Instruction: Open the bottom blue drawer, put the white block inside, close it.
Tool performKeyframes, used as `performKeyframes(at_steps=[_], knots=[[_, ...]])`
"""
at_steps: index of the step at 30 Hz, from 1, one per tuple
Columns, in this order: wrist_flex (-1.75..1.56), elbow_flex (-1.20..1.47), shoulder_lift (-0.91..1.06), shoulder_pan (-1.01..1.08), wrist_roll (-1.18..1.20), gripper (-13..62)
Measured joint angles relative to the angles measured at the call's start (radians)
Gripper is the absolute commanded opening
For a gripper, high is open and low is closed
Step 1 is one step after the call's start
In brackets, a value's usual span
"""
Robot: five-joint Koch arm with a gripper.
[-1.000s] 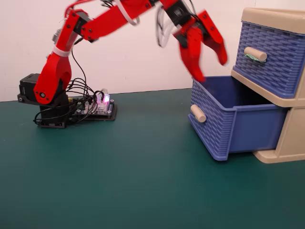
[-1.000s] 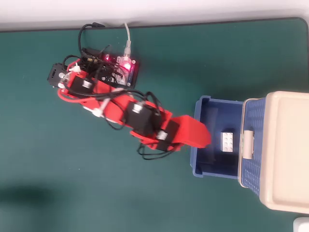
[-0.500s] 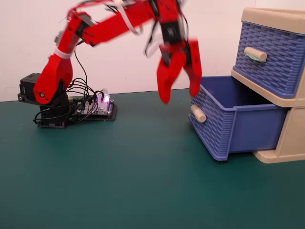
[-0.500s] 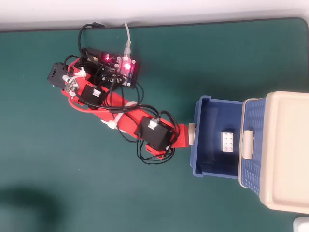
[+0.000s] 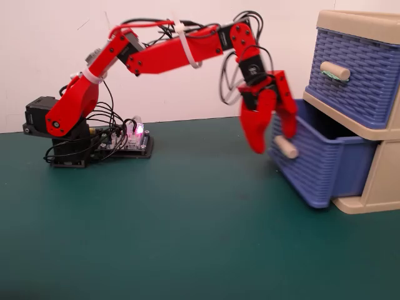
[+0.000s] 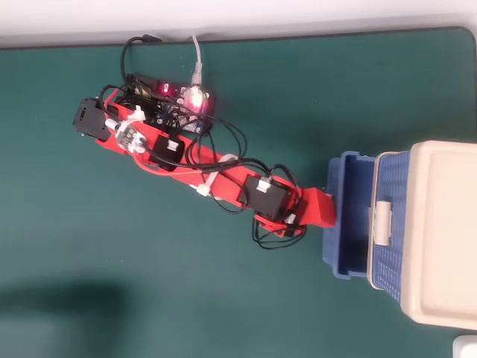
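Observation:
The bottom blue drawer (image 5: 325, 169) of the beige cabinet (image 5: 378, 181) stands pulled partly out; in the overhead view the drawer (image 6: 346, 224) juts left from under the cabinet top (image 6: 440, 231). Its plain beige handle (image 5: 286, 148) sits on the front. My red gripper (image 5: 274, 142) hangs at the drawer front with its jaws apart. One fingertip is left of the handle, the other just above it, and neither clamps it. From above the gripper (image 6: 326, 212) touches the drawer's front edge. The white block is not in view.
The upper blue drawer (image 5: 356, 75) is closed, its green-marked handle (image 5: 335, 70) above my gripper. The arm's base and lit controller board (image 5: 128, 140) stand at the back left. The green mat (image 5: 187, 237) stretches to the front. A pale patch (image 6: 466, 347) shows at the overhead view's corner.

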Motion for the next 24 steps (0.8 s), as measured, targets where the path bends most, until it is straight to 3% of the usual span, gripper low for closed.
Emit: performKeyframes(at_steps=[7,13,18,24], knots=[[-0.276,-0.121,-0.138,-0.029,-0.002,34.8],[-0.268,-0.123,-0.124,-0.025,-0.002,34.9],[0.133,-0.138,0.109,0.107,-0.002,34.2],[0.508,-0.081,0.391,0.497,-0.147,34.0]])
